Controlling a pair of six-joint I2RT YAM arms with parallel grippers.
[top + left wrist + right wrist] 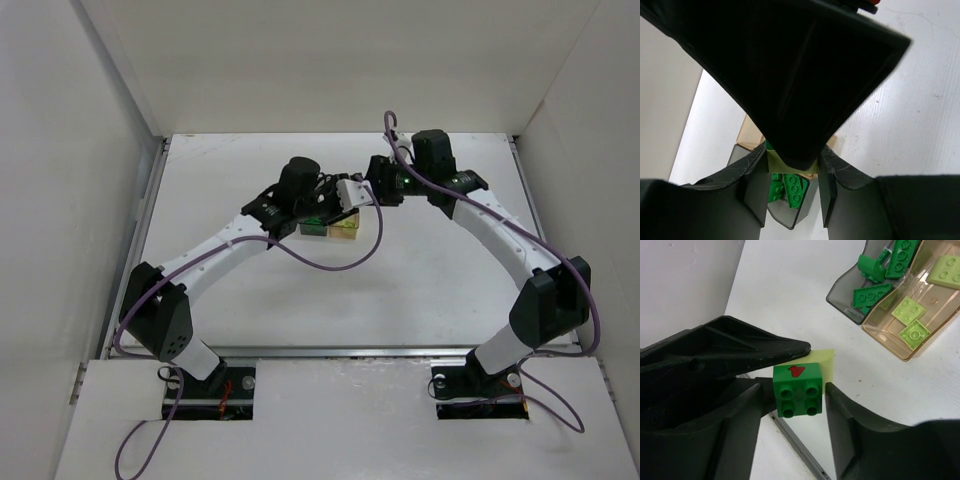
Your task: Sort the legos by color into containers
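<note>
Both grippers meet above the two joined bins: the smoky grey bin (313, 229) and the amber bin (346, 231). My right gripper (794, 396) is open around a dark green 2x2 brick (797, 377) with a red mark. A pale yellow-green brick (827, 360) is stuck to its back. My left gripper (792, 159) is shut on that pale brick (785, 163), right over the amber bin. In the right wrist view the grey bin (840, 302) holds several dark green legos (871, 294). The amber bin (935, 300) holds three pale legos (912, 332).
White walls enclose the table on the left, back and right. A metal rail (800, 445) runs along the table edge below my right gripper. The right gripper's black body (800, 65) fills the top of the left wrist view. Purple cables hang from both arms.
</note>
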